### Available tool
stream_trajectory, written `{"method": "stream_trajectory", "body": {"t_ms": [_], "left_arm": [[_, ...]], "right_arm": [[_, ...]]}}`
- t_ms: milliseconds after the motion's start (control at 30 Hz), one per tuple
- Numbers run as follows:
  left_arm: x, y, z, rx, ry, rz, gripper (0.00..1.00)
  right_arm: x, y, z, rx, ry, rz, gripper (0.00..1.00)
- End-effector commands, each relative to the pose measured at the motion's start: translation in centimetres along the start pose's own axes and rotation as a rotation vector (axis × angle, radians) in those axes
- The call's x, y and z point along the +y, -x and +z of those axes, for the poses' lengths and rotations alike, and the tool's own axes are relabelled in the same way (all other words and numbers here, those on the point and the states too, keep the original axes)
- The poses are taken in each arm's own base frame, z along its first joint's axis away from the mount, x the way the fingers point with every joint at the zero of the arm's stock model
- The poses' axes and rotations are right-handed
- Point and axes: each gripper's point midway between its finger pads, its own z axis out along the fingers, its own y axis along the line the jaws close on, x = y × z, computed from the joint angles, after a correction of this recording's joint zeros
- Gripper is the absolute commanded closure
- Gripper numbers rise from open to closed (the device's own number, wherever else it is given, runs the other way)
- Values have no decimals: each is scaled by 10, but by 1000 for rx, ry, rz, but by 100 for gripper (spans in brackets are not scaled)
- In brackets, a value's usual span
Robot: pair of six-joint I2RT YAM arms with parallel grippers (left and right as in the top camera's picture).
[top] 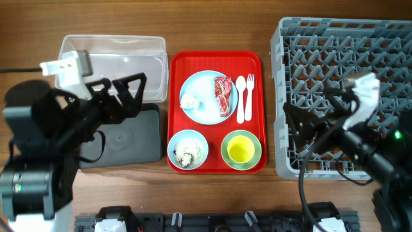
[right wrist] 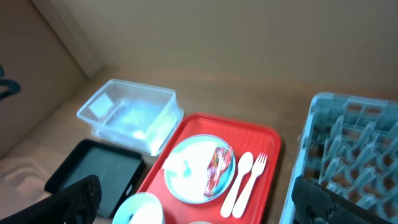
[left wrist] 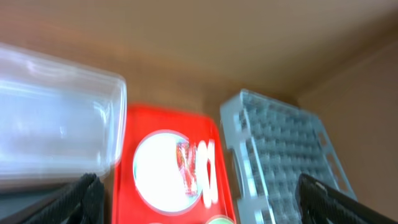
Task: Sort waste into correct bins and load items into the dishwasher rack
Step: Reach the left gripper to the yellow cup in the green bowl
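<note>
Stock as I read it from my station; nothing is sorted or loaded yet.

- Left gripper (top: 132, 96): jaws spread wide with nothing between them. It hangs over the seam where the two bins meet.
- Clear tub (top: 116, 40): far left, at the back. I see nothing in it.
- Black tray (top: 138, 135): just in front of the tub, partly under my left arm. The part I can see holds nothing.
- Red serving tray (top: 215, 57): centre, carrying everything to be handled.
- Light blue plate (top: 201, 87): back of the red tray. The napkin ball (top: 189, 101) lies on its left side and the red wrapper (top: 223, 94) on its right. Neither is binned.
- White spoon (top: 241, 96) and fork (top: 250, 96): side by side on the red tray, just right of the plate.
- Light blue bowl (top: 172, 149): front left of the red tray, with rice scraps (top: 187, 152) inside. I judge it needs emptying before racking.
- Pale green bowl (top: 226, 149): front right, with the yellow cup (top: 241, 151) standing inside it.
- Dishwasher rack (top: 341, 38): far right. Its grid floor is bare where visible; part of it is hidden under my right arm.
- Right gripper (top: 297, 132): jaws wide and empty, over the rack's left side.

Outstanding, by my reckoning: three wastes to bin and six items to rack.
</note>
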Motion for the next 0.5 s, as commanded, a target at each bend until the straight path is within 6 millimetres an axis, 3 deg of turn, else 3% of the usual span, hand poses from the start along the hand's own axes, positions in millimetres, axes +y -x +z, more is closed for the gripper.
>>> {"method": "stream_trajectory", "body": {"t_ms": [0, 267, 367, 467], "left_arm": [[-9, -15, 9, 108, -74, -59, 0], [-22, -59, 40, 361, -125, -189, 0], [-37, -80, 55, 462, -160, -150, 0], [-54, -116, 75, 573, -151, -15, 4]], "right_arm": [[10, 2, 2, 18, 67, 24, 0], [11, 4, 1, 7, 70, 33, 0], [11, 2, 2, 19, 68, 66, 0], [11, 5, 2, 6, 70, 85, 0]]}}
